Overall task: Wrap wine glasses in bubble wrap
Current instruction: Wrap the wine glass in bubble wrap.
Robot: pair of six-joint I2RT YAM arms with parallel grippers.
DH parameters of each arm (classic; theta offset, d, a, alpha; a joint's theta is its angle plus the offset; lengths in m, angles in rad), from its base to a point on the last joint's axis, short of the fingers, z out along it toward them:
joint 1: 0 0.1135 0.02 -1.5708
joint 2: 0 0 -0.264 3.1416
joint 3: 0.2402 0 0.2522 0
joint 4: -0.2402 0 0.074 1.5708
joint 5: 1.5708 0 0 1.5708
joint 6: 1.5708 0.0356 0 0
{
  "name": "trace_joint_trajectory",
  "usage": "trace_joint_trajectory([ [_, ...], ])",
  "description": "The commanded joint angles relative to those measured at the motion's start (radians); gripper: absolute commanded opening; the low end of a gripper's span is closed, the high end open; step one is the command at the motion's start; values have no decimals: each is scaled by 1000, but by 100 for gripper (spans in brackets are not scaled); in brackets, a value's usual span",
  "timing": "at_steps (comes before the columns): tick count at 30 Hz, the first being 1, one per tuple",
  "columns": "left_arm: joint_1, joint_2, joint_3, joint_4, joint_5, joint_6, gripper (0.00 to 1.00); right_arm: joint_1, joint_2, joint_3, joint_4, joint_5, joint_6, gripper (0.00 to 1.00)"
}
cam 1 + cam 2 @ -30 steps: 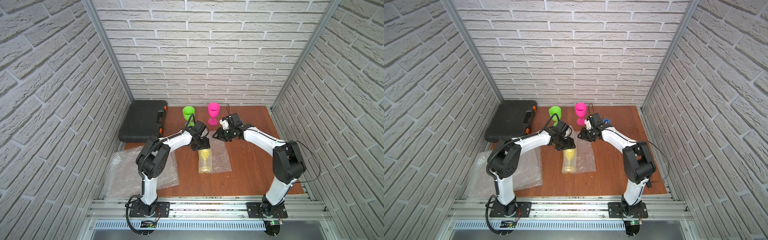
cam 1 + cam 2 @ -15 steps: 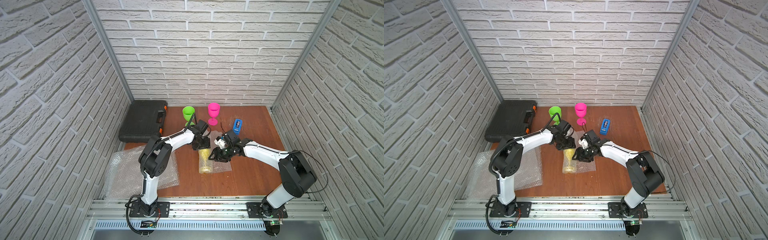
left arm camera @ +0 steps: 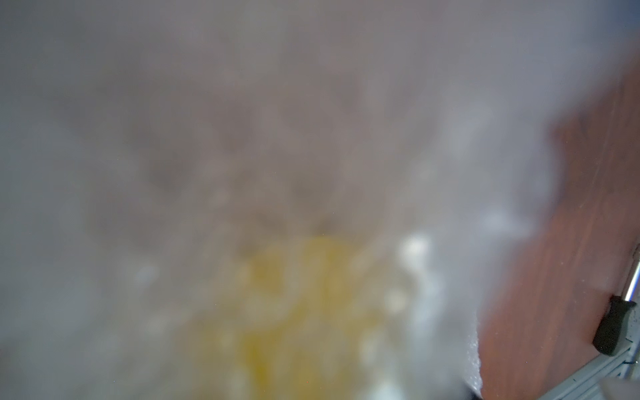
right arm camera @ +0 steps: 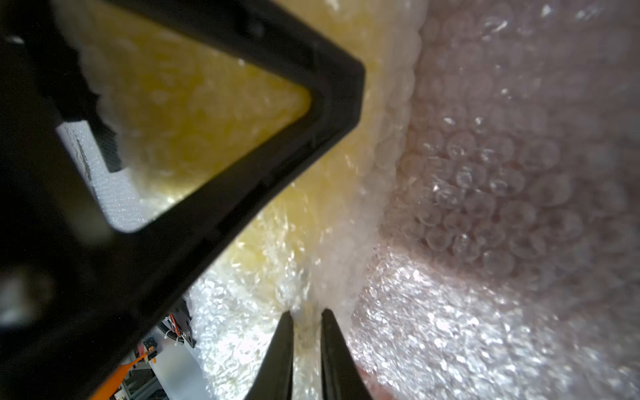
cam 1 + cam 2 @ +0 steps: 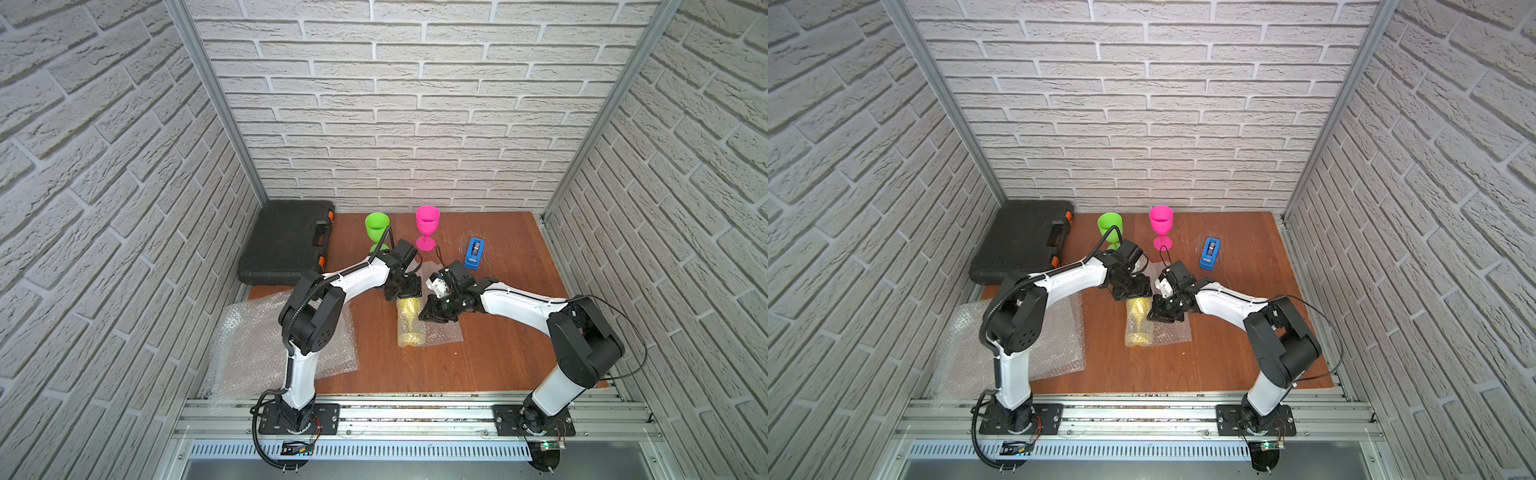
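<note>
Progress: one of three started. Mid-table, yellow goblet [image 5: 409, 318] lying half rolled in bubble wrap [image 5: 446, 332], fold pinched tight by right gripper [image 4: 307, 317]. At yellow goblet's far end, left gripper [image 5: 402, 292], grip unreadable. Far back, green goblet [image 5: 377, 226], pink goblet [image 5: 427, 218] upright, bare.

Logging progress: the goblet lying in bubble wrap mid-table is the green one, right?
No: the yellow goblet lies in the bubble wrap mid-table, as both top views show; the green goblet stands upright at the back.
</note>
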Motion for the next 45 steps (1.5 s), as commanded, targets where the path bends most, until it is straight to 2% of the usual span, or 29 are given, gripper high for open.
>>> trace_joint_trajectory([
  [1,4,7,-34,-106,-73,24,86,-3,1,14,-24,31,-12,14],
  [6,9,-46,-33,-76,-72,32,98,-13,-6,4,-30,32,-13,13],
  [18,17,-169,-89,-25,-85,-13,98,-44,-9,-25,-19,15,-7,13],
  [23,21,-246,-156,20,-109,-89,98,-48,-6,-26,-19,10,-5,12],
  [31,21,-356,-346,208,-96,-247,98,-55,-1,-20,-22,1,-8,12],
  [40,23,-261,-371,307,-37,-281,95,-60,-3,-7,-40,-2,-19,13],
  [45,23,-196,-326,301,-28,-262,95,-76,-42,-5,-61,12,-19,19],
])
